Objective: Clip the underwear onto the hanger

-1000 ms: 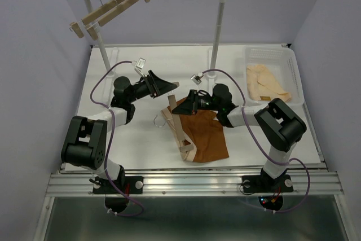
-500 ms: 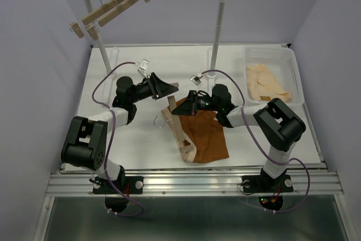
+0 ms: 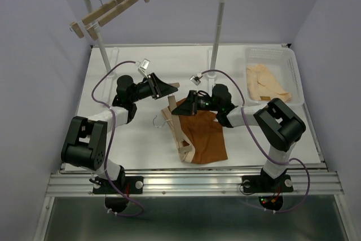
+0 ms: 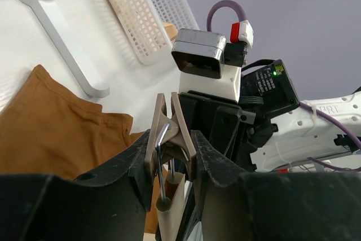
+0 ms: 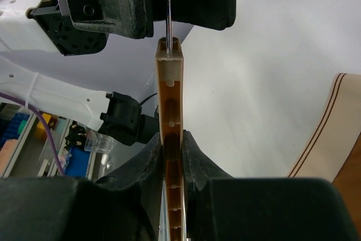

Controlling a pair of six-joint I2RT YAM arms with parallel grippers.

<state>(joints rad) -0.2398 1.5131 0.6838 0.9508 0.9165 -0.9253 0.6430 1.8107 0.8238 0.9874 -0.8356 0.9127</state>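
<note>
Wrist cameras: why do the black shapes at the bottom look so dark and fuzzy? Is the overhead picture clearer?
Left wrist: the left fingers sit close to the lens, dark and soft, while the wooden clip between them is sharp. Right wrist: right fingers likewise murky, hanger crisp. Top external: evenly lit, faint shadows, sharp.

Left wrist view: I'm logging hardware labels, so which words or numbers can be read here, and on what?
Small white print on the black board beside the green light: too small to read.
Grey lettering on the white arm link: too blurred to read.
No other text shows.
</note>
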